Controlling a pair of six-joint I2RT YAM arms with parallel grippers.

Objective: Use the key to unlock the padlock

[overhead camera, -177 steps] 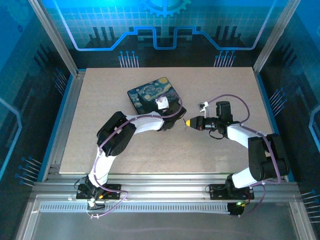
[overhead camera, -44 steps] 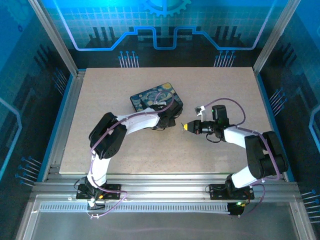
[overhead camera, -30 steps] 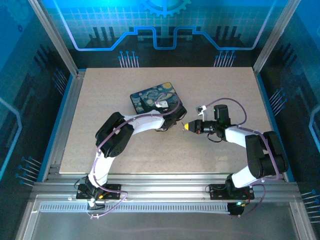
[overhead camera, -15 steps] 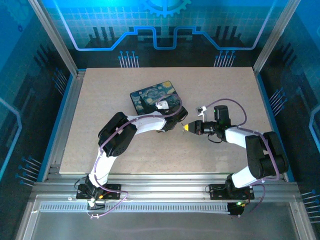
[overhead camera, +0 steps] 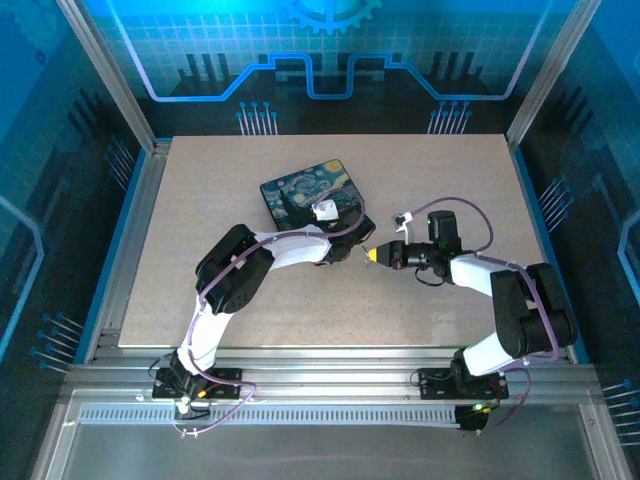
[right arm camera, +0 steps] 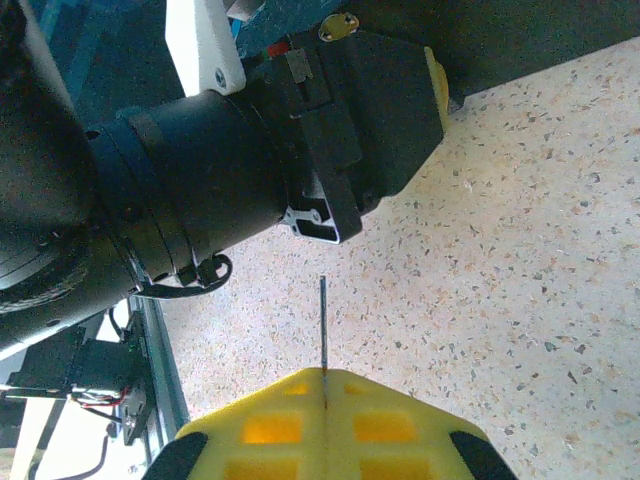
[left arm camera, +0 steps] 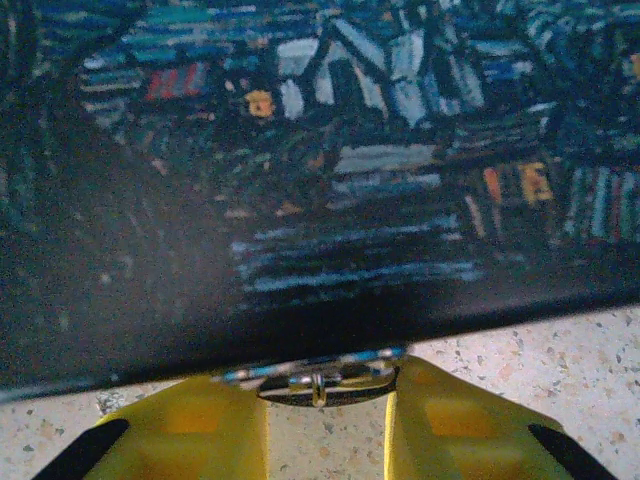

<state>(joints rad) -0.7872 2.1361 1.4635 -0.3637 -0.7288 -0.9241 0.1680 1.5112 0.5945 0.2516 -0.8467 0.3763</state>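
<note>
From above, the pale speckled surface [overhead camera: 440,180] sits in an aluminium frame [overhead camera: 135,250], with blue-lit, circuit-patterned walls [overhead camera: 320,60] around it. The box [overhead camera: 308,190] lies left of centre, and my two arms meet just beside its near edge.

At my left wrist, my left jaws stand either side of the padlock [left arm camera: 322,378], right at the box's edge. I cannot tell whether they pinch it.

At my right wrist, my right jaws are clamped on the key [right arm camera: 324,315]. Its thin blade points toward my left arm [right arm camera: 250,170], over bare speckled surface.
</note>
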